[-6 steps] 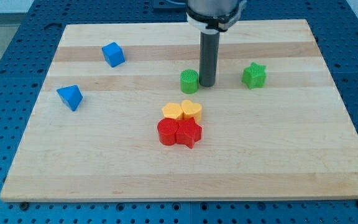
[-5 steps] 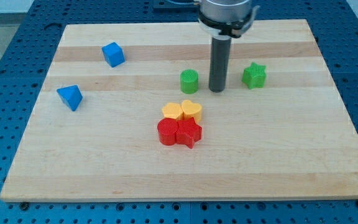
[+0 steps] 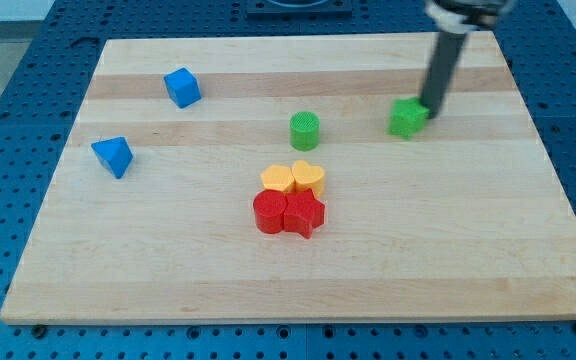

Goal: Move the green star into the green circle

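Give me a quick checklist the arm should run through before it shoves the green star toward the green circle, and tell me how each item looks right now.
1. My tip is on the far side of the green star block from the target: ok, it sits at the star's right edge.
2. Tip touching the star: cannot tell, the rod looks blurred.
3. Path from the star to the green circle block is free of other blocks: ok.
4. Yellow heart block and red star block are out of the way: ok, below the path.
5. Star well inside the wooden board: ok.
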Controlling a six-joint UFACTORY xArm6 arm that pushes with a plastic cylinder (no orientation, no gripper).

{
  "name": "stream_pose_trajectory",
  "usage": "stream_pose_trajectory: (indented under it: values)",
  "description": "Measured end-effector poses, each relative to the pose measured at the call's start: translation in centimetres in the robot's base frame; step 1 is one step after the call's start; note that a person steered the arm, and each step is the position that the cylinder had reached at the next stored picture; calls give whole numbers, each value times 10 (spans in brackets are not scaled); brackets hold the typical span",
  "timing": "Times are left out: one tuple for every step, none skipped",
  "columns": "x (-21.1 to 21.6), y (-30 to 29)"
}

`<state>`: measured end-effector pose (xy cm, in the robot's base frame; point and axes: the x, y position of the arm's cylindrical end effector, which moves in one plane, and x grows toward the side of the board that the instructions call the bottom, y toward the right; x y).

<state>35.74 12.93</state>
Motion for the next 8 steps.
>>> stream_pose_trajectory:
  values:
    - [4, -59]
    - [-8, -23]
    - [8, 15]
    - [51, 12]
    - [52, -32]
    - [20, -66]
    - [19, -73]
    - [15, -52]
